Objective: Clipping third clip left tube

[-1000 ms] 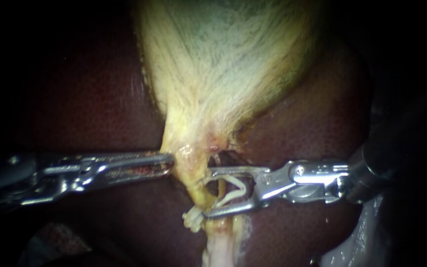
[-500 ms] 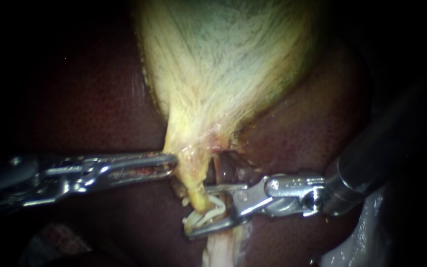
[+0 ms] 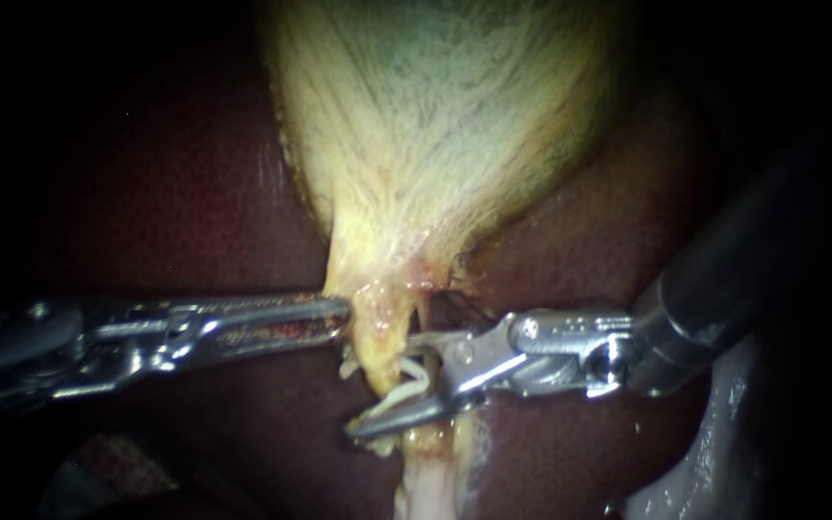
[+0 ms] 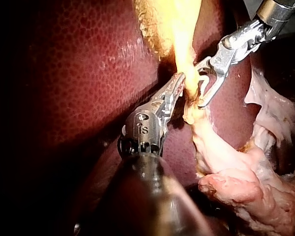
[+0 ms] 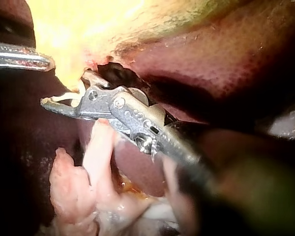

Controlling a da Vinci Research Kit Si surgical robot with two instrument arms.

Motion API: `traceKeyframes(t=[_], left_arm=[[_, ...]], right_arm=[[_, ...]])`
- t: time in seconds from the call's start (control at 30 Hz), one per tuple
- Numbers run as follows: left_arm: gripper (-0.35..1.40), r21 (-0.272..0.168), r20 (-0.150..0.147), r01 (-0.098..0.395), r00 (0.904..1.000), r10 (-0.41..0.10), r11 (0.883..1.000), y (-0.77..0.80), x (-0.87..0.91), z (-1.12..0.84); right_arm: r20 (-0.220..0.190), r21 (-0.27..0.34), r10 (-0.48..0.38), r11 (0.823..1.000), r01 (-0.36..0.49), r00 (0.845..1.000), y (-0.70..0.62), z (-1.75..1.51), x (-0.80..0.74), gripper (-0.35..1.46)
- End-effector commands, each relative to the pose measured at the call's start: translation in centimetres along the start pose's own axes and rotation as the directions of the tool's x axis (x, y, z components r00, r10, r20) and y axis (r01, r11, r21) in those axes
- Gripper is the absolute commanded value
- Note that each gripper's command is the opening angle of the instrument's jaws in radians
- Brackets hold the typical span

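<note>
The pale yellow gallbladder [image 3: 435,125] narrows down to a thin yellow tube [image 3: 377,351] lying on the dark red liver [image 3: 166,193]. My left instrument [image 3: 341,314] comes in level from the left, its jaws shut on the tissue at the gallbladder's neck; the left wrist view shows the same grip [image 4: 181,82]. My right instrument [image 3: 384,385] straddles that tube just below the neck, one jaw on each side. A white clip [image 3: 412,379] sits bent between its open jaws. In the right wrist view the clip [image 5: 69,96] shows at the jaw tips [image 5: 59,102].
Pale pink fatty tissue [image 3: 426,481] hangs below the tube and spreads wide in the left wrist view [image 4: 246,182]. A whitish wet surface [image 3: 705,462] lies at the lower right, under the right instrument's dark shaft [image 3: 724,289].
The right instrument's jaws are still open around the tube, with the white clip between them, and have slid a little to the left. The left instrument has stayed put.
</note>
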Motion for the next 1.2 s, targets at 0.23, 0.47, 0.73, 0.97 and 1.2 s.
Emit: traceKeyframes(t=[0.23, 0.47, 0.73, 0.97, 1.2], left_arm=[[-0.35, 0.001, 0.000, 0.000, 1.0000, 0.000, 1.000, -0.01, 0.00, 0.01], [-0.35, 0.003, -0.001, -0.001, 1.0000, 0.001, 1.000, -0.01, 0.01, 0.02], [-0.35, 0.003, -0.001, -0.001, 1.0000, 0.001, 1.000, -0.01, 0.02, 0.03], [-0.35, 0.003, -0.001, -0.001, 1.0000, 0.001, 1.000, -0.01, 0.02, 0.03], [-0.35, 0.003, -0.001, -0.001, 1.0000, 0.001, 1.000, -0.01, 0.01, 0.04]], right_arm=[[-0.003, -0.002, 0.182, 0.983, -0.182, 0.983, -0.02, 0.03, 0.01, 0.42], [-0.004, -0.002, 0.257, 0.966, -0.257, 0.966, -0.02, 0.01, 0.01, -0.11], [-0.005, -0.001, 0.287, 0.958, -0.287, 0.958, -0.02, -0.03, 0.02, -0.35], [-0.004, 0.000, 0.296, 0.955, -0.296, 0.955, -0.02, -0.02, -0.01, -0.35], [-0.001, -0.002, 0.296, 0.955, -0.296, 0.955, -0.02, -0.03, -0.02, -0.35]])
